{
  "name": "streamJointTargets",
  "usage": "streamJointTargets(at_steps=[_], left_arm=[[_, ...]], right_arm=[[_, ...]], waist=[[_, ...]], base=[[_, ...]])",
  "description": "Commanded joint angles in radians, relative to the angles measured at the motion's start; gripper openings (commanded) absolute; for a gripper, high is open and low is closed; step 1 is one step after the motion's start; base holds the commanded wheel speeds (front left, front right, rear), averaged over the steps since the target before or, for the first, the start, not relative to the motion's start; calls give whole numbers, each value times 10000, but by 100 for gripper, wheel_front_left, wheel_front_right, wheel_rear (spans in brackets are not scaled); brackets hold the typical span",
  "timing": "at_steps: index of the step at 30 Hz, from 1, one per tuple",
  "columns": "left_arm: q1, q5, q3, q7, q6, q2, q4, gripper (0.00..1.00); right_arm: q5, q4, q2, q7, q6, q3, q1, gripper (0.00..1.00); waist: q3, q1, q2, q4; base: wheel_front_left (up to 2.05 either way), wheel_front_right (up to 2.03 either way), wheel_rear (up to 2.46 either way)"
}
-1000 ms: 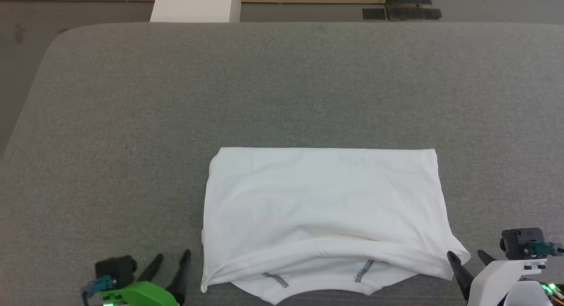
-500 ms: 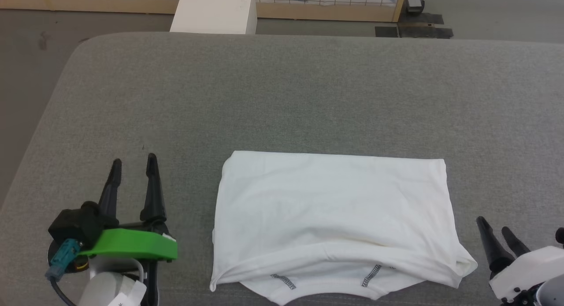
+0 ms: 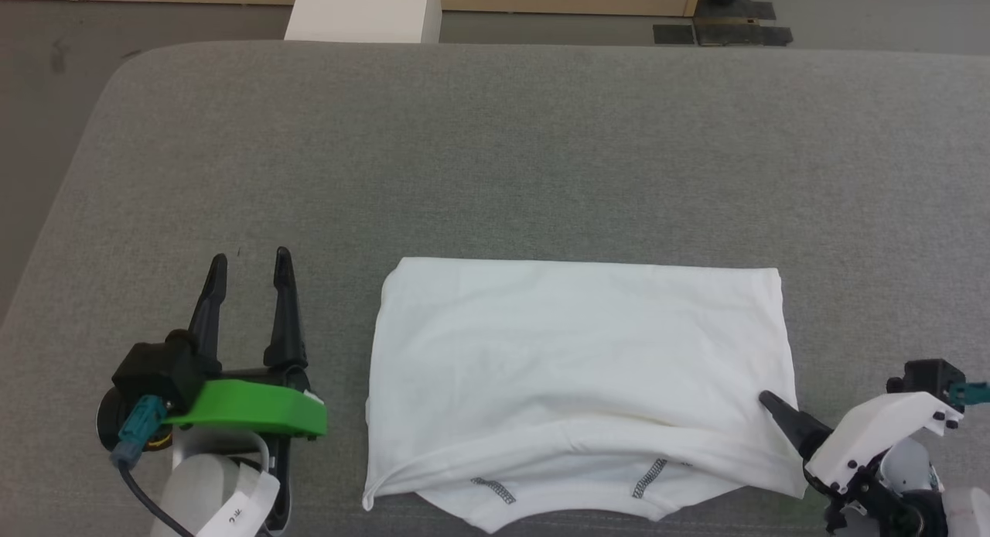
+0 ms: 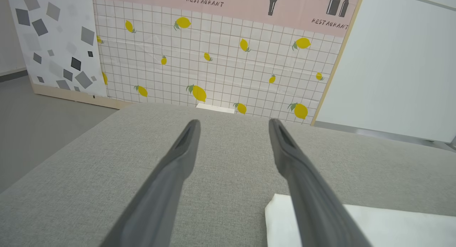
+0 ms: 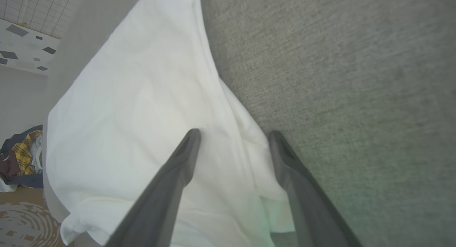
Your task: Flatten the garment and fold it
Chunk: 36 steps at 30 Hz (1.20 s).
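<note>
The garment [image 3: 580, 359], a white shirt folded into a wide rectangle, lies on the grey padded table [image 3: 495, 150], with dark zigzag seams showing at its near edge. My left gripper [image 3: 251, 257] stands open over bare table to the left of it, fingers pointing away from me. The left wrist view has that gripper [image 4: 234, 122] open, with a garment corner [image 4: 392, 225] at its lower right. My right gripper [image 3: 773, 405] reaches in at the garment's near right corner. Seen from the right wrist, it [image 5: 233, 133] is open over the garment's [image 5: 135, 115] right edge.
A white box [image 3: 360, 11] stands beyond the table's far edge, with dark floor mats [image 3: 719, 32] to its right. A lemon-print wall panel [image 4: 213, 62] rises behind the table. A pile of mixed clothes [image 5: 17, 158] lies on the floor past the table's side.
My left gripper came up from the near edge and now stands left of the garment. My right gripper turned and moved in over the garment's near right corner. The head camera shifted slightly.
</note>
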<state>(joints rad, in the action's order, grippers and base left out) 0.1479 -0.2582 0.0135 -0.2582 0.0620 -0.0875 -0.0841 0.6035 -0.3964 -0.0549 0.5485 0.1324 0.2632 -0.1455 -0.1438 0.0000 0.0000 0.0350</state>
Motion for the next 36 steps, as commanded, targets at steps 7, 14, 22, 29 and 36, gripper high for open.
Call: streamJointTargets(at_steps=[7,14,22,29,36], left_arm=[[162,305,128,-35,247,202,-222,100],[101,365,242,-35,362,282,-303,100],[12,404,329,-35,440,330,-343,100],[-17,407,337,-35,479,353,-339,100],[-82,412,355,-36,506,365,-368,100]], right_arm=[[-74,-1111,46,1227,-17,-552,-547,65],[424,-563,46,1258,-17,-1186,-503,0],[-828,94,47,320,-17,142,-345,0],[-2779,645,47,-15,-17,2226,-215,0],[-3738,1170,47,36,-17,3242,-24,0]], waist=[[-69,0,0,54],[-43,0,0,67],[12,0,0,21],[-21,0,0,-27],[6,0,0,-102]], base=[[0,0,0],[0,0,0],[0,0,0],[0,0,0],[0,0,0]])
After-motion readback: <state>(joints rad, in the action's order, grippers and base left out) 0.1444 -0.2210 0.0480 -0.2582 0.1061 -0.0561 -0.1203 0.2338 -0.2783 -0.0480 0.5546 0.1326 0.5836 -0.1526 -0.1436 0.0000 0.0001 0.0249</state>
